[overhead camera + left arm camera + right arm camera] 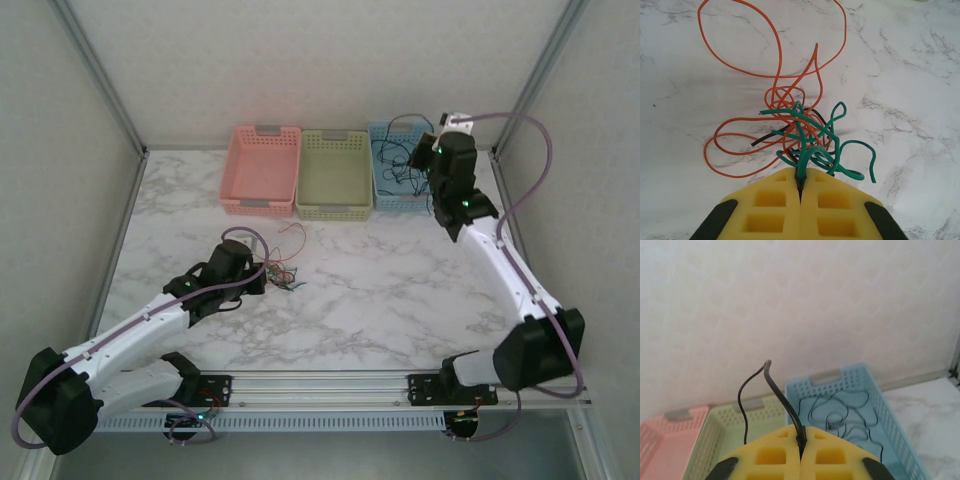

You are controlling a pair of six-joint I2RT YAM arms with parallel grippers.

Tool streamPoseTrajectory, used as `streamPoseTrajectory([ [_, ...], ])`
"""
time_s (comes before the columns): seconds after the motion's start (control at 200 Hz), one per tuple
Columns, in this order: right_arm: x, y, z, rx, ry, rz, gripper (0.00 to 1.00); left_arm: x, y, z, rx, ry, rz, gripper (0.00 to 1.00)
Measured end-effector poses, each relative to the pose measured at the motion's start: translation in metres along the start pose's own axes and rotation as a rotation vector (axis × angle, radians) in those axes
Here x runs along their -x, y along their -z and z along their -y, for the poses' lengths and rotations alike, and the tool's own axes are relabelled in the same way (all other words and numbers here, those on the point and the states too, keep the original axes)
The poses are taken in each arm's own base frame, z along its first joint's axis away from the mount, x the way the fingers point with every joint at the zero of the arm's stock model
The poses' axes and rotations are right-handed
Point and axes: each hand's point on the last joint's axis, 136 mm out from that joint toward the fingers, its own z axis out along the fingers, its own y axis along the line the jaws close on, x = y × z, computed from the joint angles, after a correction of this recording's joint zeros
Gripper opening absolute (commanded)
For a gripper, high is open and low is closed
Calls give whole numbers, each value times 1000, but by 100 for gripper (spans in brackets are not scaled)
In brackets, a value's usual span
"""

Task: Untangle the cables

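Left claw (800, 176): yellow pads pressed together, pinching a green wire (799, 137) at the near edge of the tangle (795, 125). The tangle lies on the marble table (905, 75), front left, just ahead of the claw. Orange wire (771, 76) runs in wide loops, the green wire curls through it, and 1 short black wire (767, 137) sits in the knot.

Right claw (801, 436): pads closed on a thin black wire (785, 400), held raised over the blue basket (897, 425) at the back right. The wire rises from the pads, kinks, then drops on the left side. Coiled black wire (840, 422) lies inside the blue basket.

3 baskets stand in a row along the back wall: pink basket (660, 440), green basket (715, 440), then the blue one.
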Motion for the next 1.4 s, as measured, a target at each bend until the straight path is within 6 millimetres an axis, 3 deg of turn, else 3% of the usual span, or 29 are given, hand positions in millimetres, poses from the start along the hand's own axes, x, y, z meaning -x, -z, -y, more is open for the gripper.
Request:
streamPoseTrajectory([
  [0.155, 18, -46, 5, -72, -16, 57, 0, 0, 0, 0, 1, 0, 0, 0],
  [0.355, 14, -108, 19, -162, -17, 73, 0, 0, 0, 0, 0, 0, -1, 0],
  [0.526, -6, -150, 27, -211, -1, 42, 0, -2, -2, -1, 6, -5, -8, 0],
  [0.736, -60, -189, 38, -261, 45, -67, 0, -3, -3, -1, 5, -5, -14, 0],
  [0.771, -71, -192, 41, -270, 54, -91, 0, -3, -3, 0, 3, -5, -15, 0],
  [0.866, -94, -197, 47, -288, 75, -151, 14, -3, -3, 1, -7, -4, -16, 0],
  [1.026, -113, -196, 52, -298, 98, -217, 51, -3, -5, 3, -15, -4, -22, 0],
  [1.221, -126, -190, 50, -269, 101, -276, 57, -4, -5, 4, -20, -4, -25, 0],
  [1.402, -122, -154, 49, -241, 83, -313, 57, -3, -4, 5, -23, 0, -21, 0],
])
